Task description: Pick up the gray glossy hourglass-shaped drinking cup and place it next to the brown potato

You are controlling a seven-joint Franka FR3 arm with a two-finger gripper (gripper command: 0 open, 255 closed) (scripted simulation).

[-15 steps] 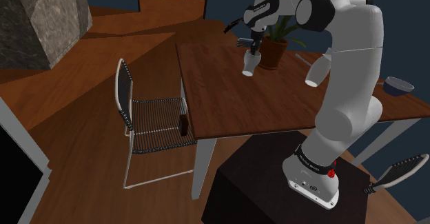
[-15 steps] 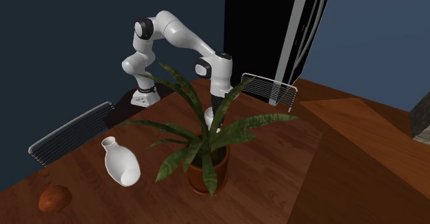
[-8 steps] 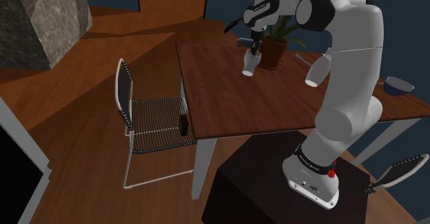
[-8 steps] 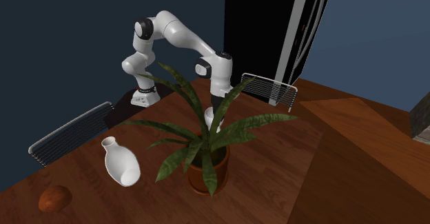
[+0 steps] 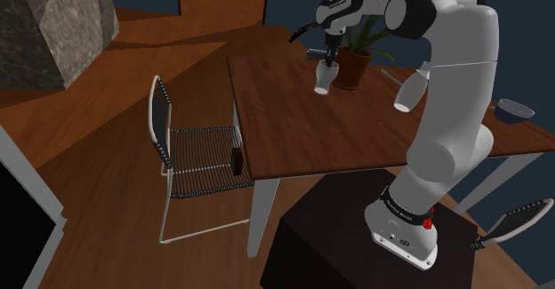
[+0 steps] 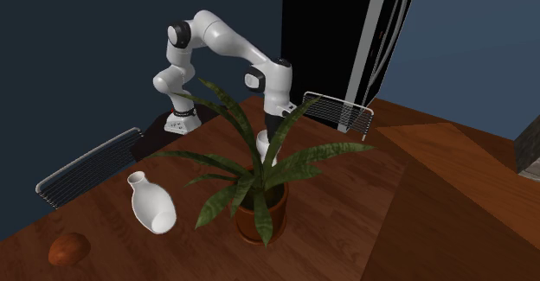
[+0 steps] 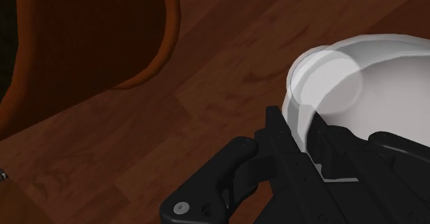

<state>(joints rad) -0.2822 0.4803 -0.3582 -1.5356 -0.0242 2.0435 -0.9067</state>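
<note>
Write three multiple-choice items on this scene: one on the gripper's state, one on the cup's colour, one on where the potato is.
1. The gripper is: A) open; B) shut on the cup at its rim; C) shut on nothing.
2. The cup is drawn: A) red; B) green; C) white.
3. The potato lies: A) in the gripper; B) on the table, apart from the white vase; C) inside the cup.
Answers: B, the wrist view shows the fingers clasping the rim; C, it shows white in the shoulder view; B, it rests on bare wood in the second exterior view.
</note>
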